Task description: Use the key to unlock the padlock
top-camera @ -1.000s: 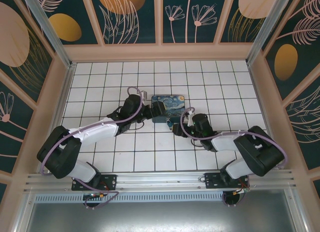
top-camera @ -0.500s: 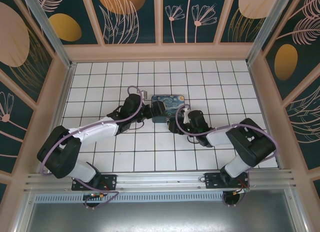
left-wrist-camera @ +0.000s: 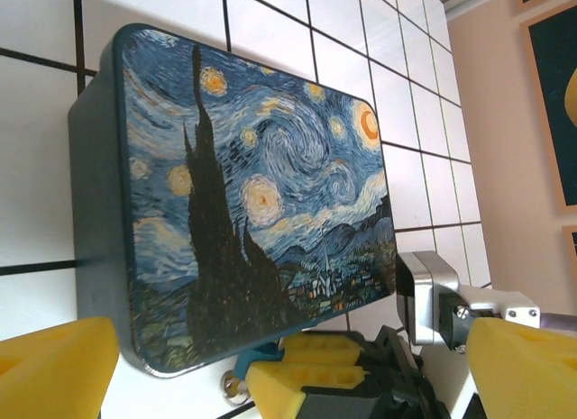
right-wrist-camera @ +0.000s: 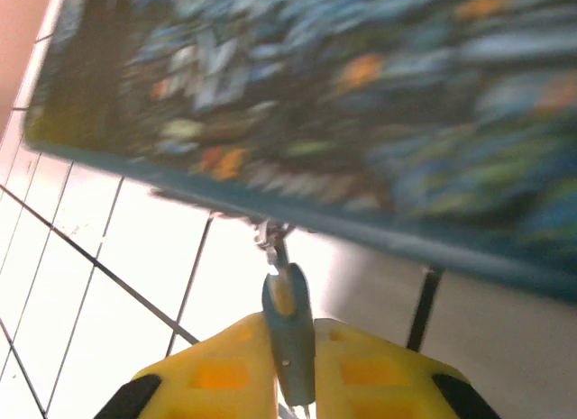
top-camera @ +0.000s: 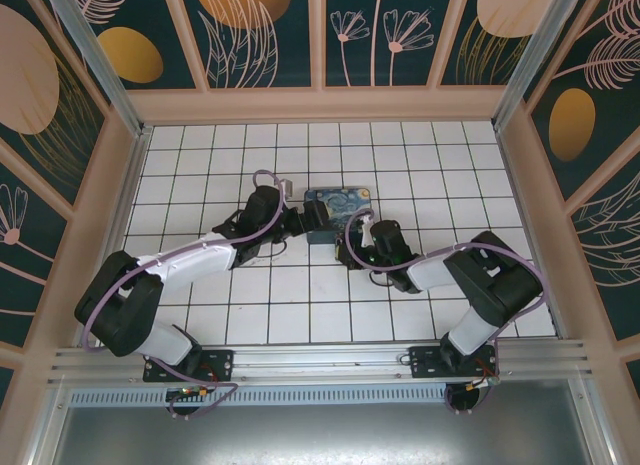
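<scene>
My right gripper [right-wrist-camera: 288, 333] is shut on the small blue padlock [right-wrist-camera: 289, 322], pinched flat between the yellow fingers. A thin metal piece [right-wrist-camera: 274, 237] sticks out of its top and reaches the lower edge of the starry-night box [right-wrist-camera: 361, 95]; I cannot tell if that piece is the shackle or the key. In the left wrist view the padlock [left-wrist-camera: 256, 355] shows as a blue sliver between the right gripper's fingers [left-wrist-camera: 315, 369], with a small metal ring [left-wrist-camera: 236, 384] beside it. My left gripper [left-wrist-camera: 288, 338] is open at the box's near edge. From above, both grippers [top-camera: 318, 217] [top-camera: 345, 252] meet at the box [top-camera: 340, 201].
The white tiled floor [top-camera: 290, 285] is ringed by tan walls [top-camera: 320, 105]. The right arm's silver wrist block [left-wrist-camera: 427, 296] sits close to the box's corner. Both arms' purple cables [top-camera: 262, 177] loop above the wrists.
The right arm has folded in to the left, bringing its wrist closer to the box. The box has shifted slightly away. The left arm has barely moved.
</scene>
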Available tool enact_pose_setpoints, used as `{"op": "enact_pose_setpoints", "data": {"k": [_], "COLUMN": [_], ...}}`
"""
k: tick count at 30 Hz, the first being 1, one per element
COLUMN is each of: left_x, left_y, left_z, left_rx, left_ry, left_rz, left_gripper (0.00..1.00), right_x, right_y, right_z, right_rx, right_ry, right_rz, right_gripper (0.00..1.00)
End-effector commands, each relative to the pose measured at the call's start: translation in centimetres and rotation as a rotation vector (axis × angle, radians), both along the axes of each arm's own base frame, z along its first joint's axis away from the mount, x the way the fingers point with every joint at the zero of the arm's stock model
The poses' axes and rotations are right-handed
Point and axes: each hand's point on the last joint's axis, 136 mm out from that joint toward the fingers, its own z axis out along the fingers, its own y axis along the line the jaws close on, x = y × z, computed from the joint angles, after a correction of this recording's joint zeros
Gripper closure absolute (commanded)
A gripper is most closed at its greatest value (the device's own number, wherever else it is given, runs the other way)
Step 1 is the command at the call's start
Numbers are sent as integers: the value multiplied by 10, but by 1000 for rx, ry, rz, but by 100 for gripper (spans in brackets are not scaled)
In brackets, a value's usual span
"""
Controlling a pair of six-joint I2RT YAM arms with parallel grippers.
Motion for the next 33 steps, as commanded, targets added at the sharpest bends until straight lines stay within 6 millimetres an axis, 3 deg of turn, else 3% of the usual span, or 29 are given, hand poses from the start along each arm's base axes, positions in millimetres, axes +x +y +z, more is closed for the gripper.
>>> {"op": "enact_pose_setpoints", "data": {"k": [1,13,18,22,26,33], "left_x": [7,26,31,29,26,27], "left_y": [-3,7,10,9,10,11], "left_z": [7,9,-3,-6,-7,-3], "left_rx": [27,248,332,332,336,342], "left_ry": [-32,-100,-96,-88,-86,-94], "left_rz": [-21,-44,-60,-74,-85,-83], "left_gripper": [1,2,2,2,2,1], "right_x": [-4,-7,-6,-6,-7,-15], "right_y": [-4,-31,-46,-47,-42,-56], "right_z": [-6,-24,-37,-37,-23,7], "right_rx": [-21,-133,-239,-245,-178,-79], "right_ry": [15,123,174,170,133,55], "right_rz": [-4,-121,-176,-178,-168,-232], "right_gripper": [100,100,100,82,60,42]}}
